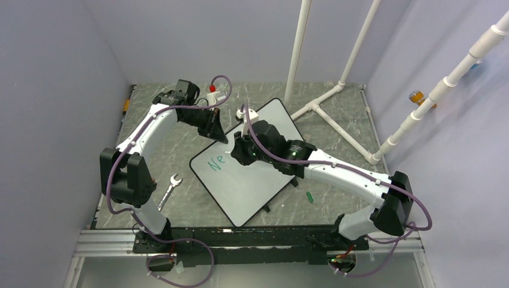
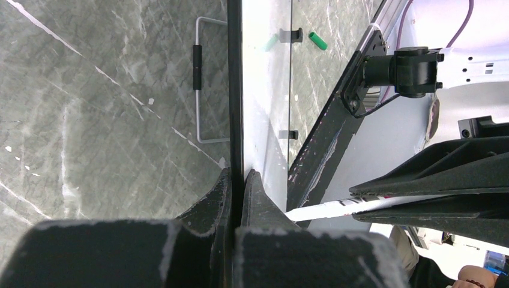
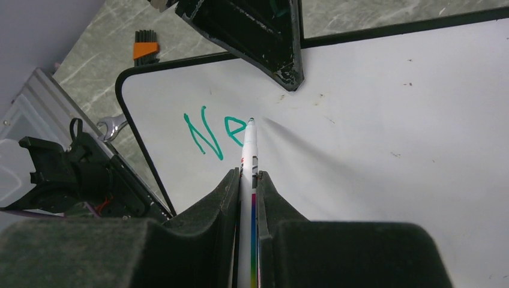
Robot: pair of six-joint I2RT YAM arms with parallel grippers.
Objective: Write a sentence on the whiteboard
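Board: large flat white black-rimmed whiteboard [image 1: 252,186] is lying skewed on the grey marbled surface [image 1: 327,207].
Handling: probably light, stiff, slick; likely sliding under pen pressure, so the rim is offering the best hold.
Left pincer [image 2: 236,175]: is clamping the board's rim.
Right pincer [image 3: 247,177]: is clamping a slim white marker [image 3: 248,141], tip at the board.
Writing: green handwritten lettering [image 3: 211,135] is reading "Ne"; marker label illegible.
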